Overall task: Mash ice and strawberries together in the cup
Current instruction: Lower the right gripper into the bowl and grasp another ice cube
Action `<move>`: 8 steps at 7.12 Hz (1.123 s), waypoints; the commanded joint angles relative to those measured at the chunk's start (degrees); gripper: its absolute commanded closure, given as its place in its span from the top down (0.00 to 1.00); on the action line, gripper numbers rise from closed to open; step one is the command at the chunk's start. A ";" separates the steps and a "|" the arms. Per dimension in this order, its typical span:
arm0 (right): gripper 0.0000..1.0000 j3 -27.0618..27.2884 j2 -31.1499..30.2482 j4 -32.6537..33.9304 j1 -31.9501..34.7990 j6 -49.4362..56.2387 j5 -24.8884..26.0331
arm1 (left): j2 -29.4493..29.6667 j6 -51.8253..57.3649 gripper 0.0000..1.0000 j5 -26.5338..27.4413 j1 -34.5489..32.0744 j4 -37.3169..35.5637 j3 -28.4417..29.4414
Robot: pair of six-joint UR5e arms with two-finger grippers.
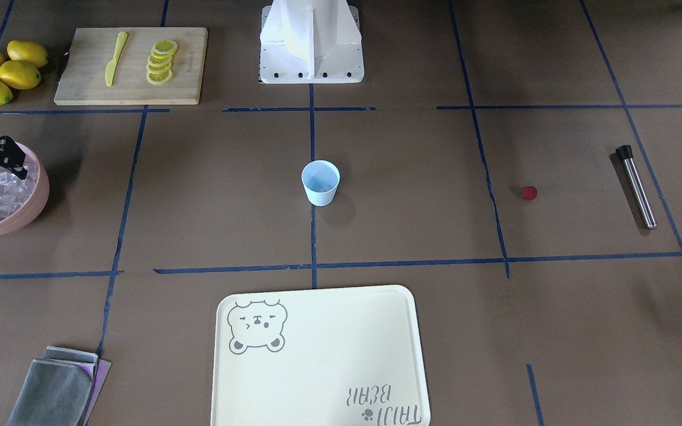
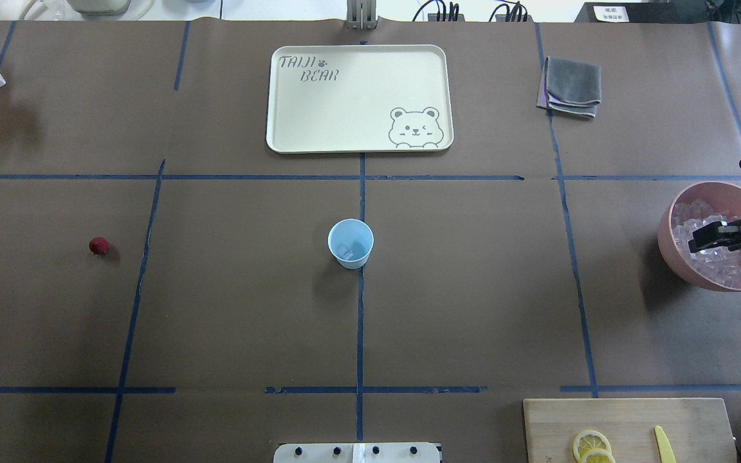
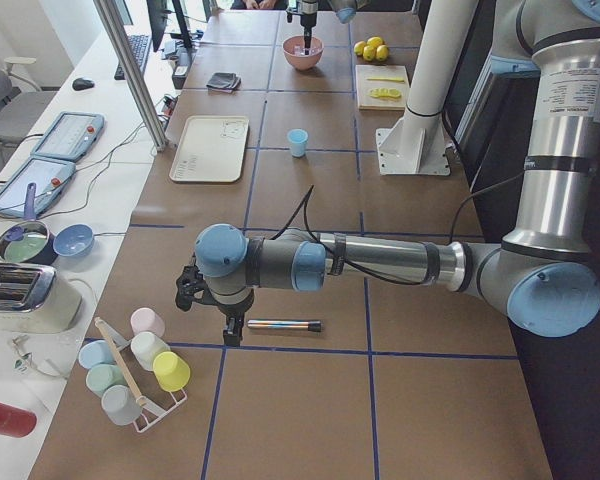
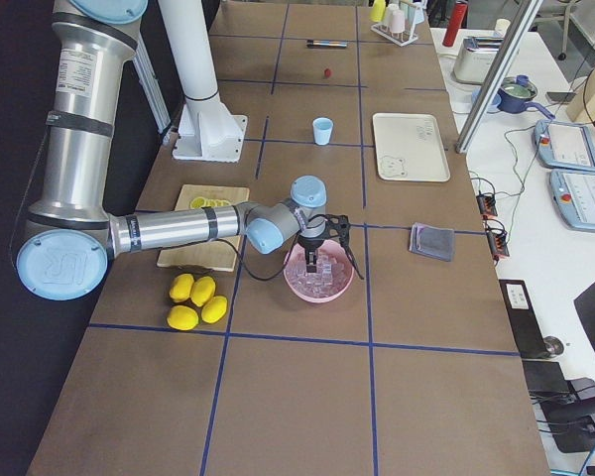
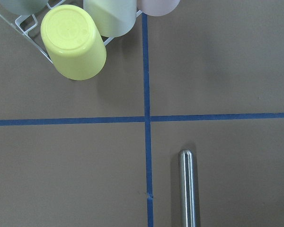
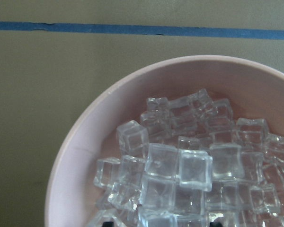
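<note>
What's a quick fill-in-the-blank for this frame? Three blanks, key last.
1. The right gripper hangs over the ____ bowl of ice.
2. The cream tray shows a drawn ____.
3. The cutting board carries lemon slices and a yellow ____.
Missing: pink; bear; knife.

The tabletop (image 2: 229, 308) is covered with brown paper and is divided into rectangles by blue tape lines (image 2: 360, 321). A white desk (image 4: 550, 248) is set along one long side, and a grey chair (image 3: 5, 105) is seen beyond it
</note>
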State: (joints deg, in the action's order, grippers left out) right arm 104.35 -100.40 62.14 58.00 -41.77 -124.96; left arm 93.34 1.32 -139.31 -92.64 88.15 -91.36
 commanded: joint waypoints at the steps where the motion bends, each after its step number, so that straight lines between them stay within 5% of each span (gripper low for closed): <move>1: 0.63 -0.29 0.12 0.00 0.00 -0.07 -0.02 | 0.00 0.00 1.00 0.00 0.00 0.01 0.04; 3: 0.46 0.24 0.03 -0.09 0.09 -0.07 -0.10 | 0.09 0.00 1.00 0.09 0.00 -0.08 0.13; 5: 0.02 0.41 -0.40 -0.17 0.18 0.02 -0.11 | 0.09 0.00 1.00 0.09 0.00 -0.08 0.13; 8: 0.00 6.09 -1.89 0.70 1.66 -0.07 -2.11 | 0.09 -0.09 1.00 0.09 0.09 -0.08 0.04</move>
State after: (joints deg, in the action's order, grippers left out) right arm 106.97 -101.23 62.31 58.68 -41.77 -125.52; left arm 93.43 1.26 -139.22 -92.57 88.07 -91.25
